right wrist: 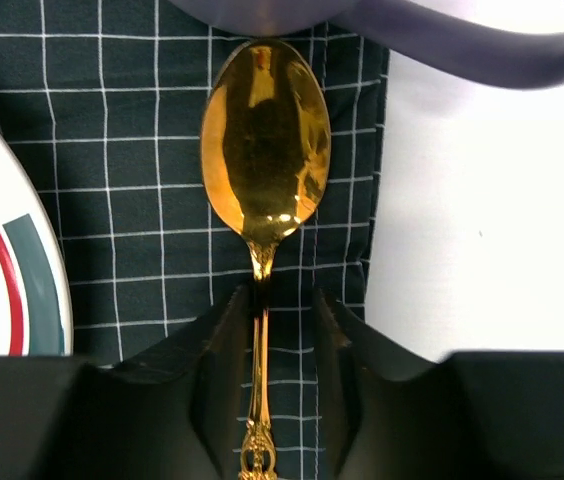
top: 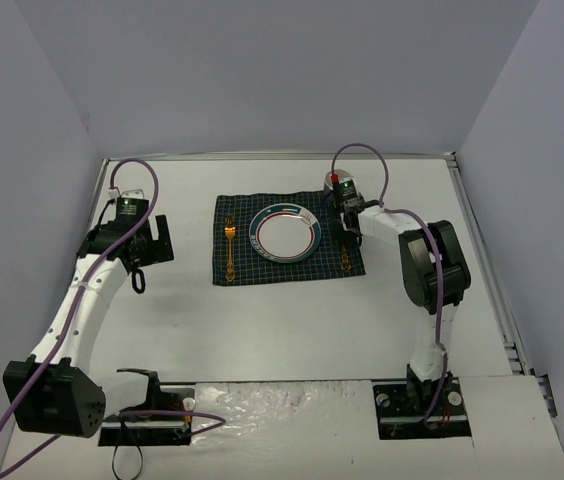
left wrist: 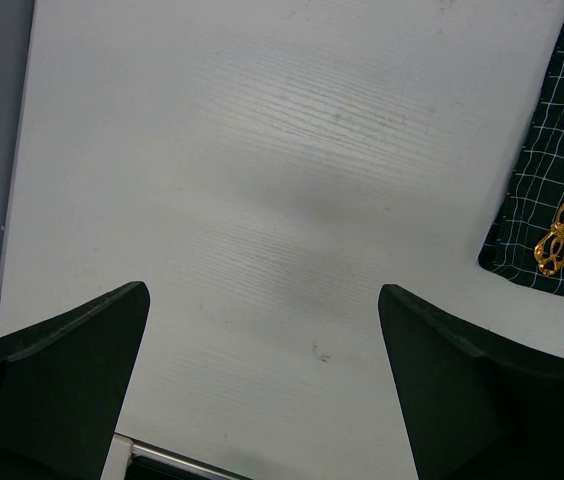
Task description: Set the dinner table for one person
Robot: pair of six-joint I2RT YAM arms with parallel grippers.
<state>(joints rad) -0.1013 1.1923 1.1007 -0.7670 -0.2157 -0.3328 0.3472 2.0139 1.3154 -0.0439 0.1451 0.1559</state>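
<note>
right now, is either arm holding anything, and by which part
Nothing is clamped. The right gripper straddles the spoon at its neck, just below the bowl, but cloth shows between handle and one jaw. The left gripper is open and empty.

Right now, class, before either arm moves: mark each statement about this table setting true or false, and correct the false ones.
1. The plate sits on the checked cloth. True.
2. The fork lies on the right arm's side of the plate. False: it lies on the left arm's side, on the cloth.
3. The left claw is holding the fork. False: it is open over the bare table with nothing in it.
4. The handle of the spoon runs between the fingers of the right claw. True.
</note>
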